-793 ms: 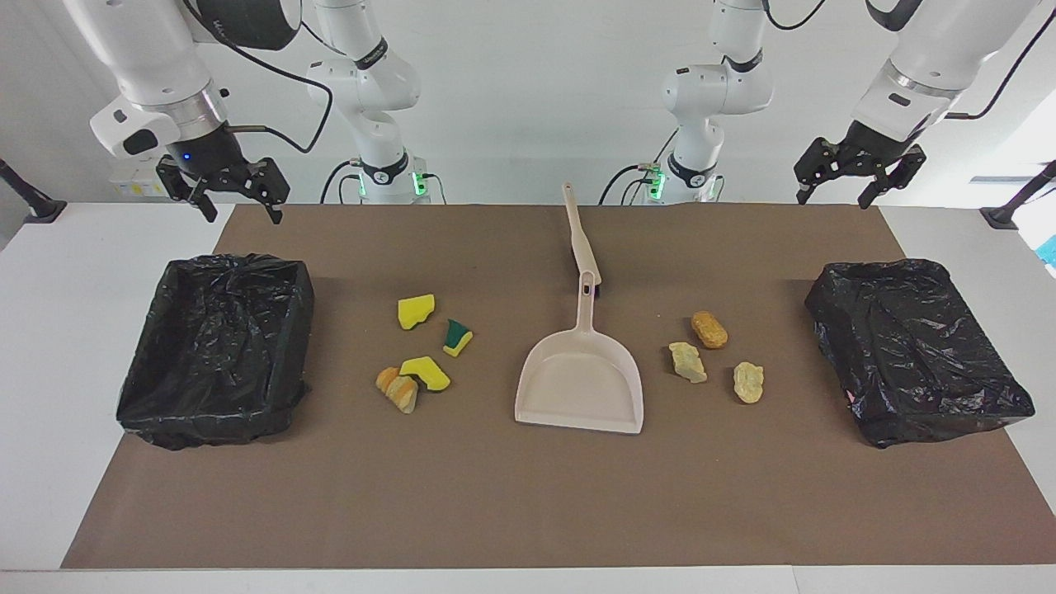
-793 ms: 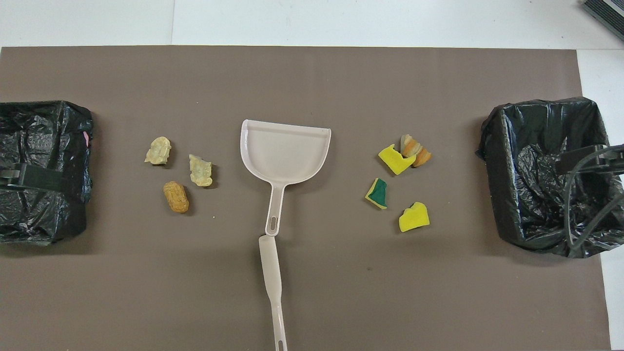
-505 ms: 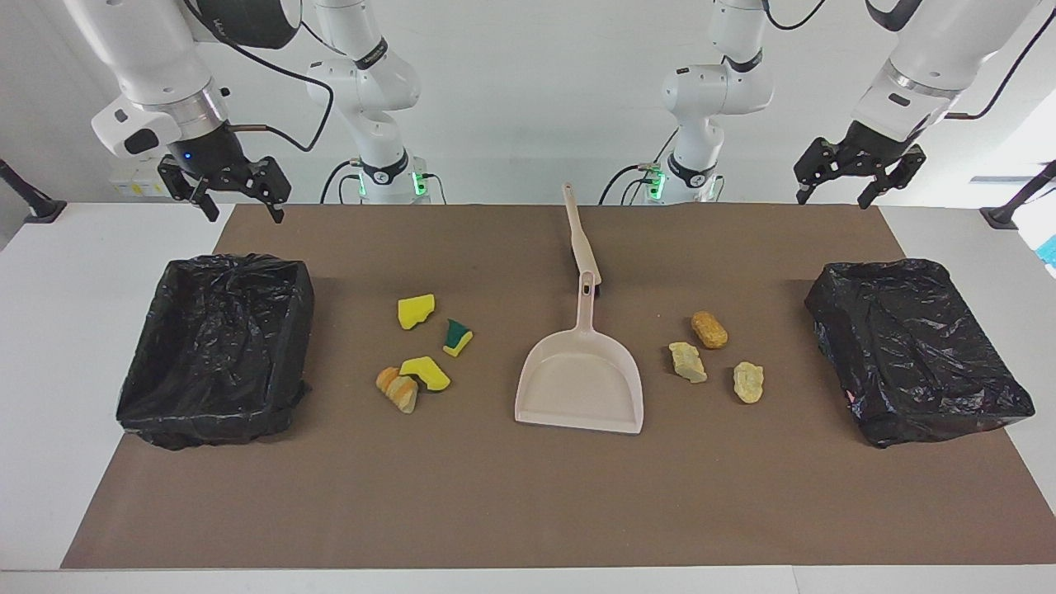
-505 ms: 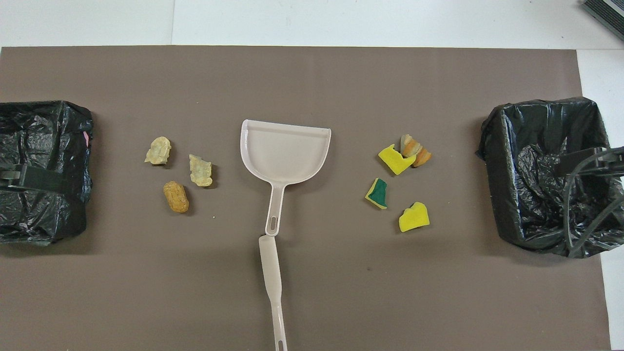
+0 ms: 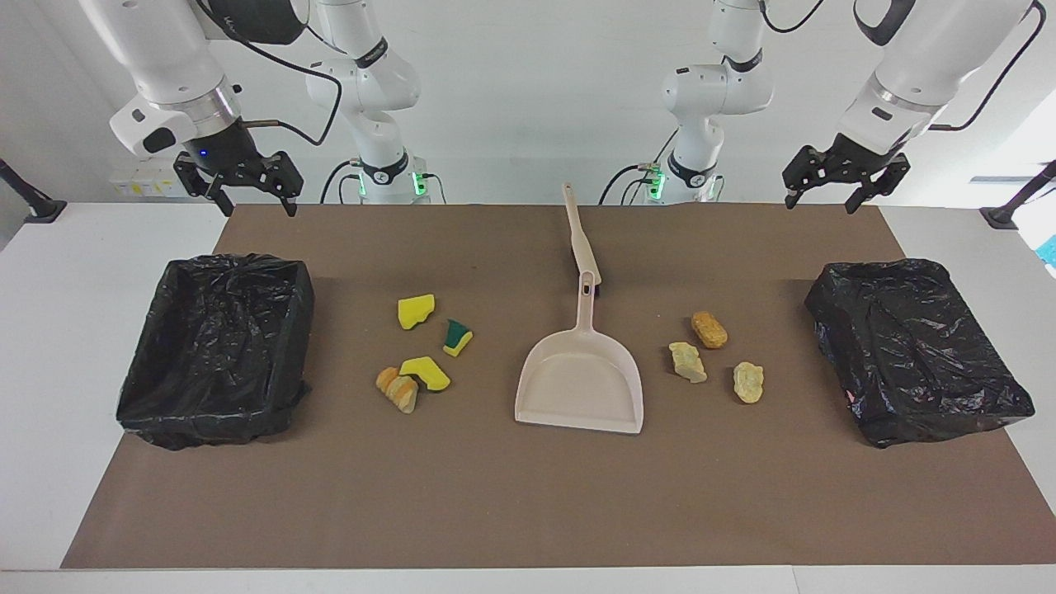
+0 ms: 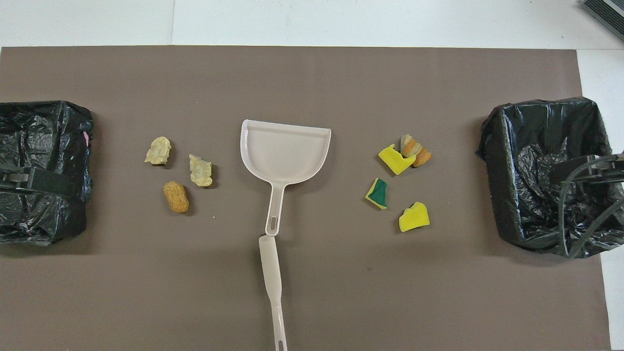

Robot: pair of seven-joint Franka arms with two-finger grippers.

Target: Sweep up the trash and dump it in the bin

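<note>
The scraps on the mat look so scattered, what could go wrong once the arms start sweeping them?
The yellow and tan scraps lie in two groups either side of the beige plastic dustpan, so a sweep may miss some. The long beige brush touches the dustpan's handle; lifting it could nudge the pan. Both grippers, left and right, hang open and empty, grasps not yet made.

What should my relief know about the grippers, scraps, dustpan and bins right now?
Left gripper: open, empty, raised at its own end of the table.
Right gripper: open, empty, raised at its end.
Dustpan lies mid-mat, the brush at its handle end, nearer the robots; both untouched.
Four scraps lie toward the right arm's bin, three scraps toward the left arm's bin.
Done: nothing.
Left: take the tools, sweep all seven scraps, dump them.
</note>
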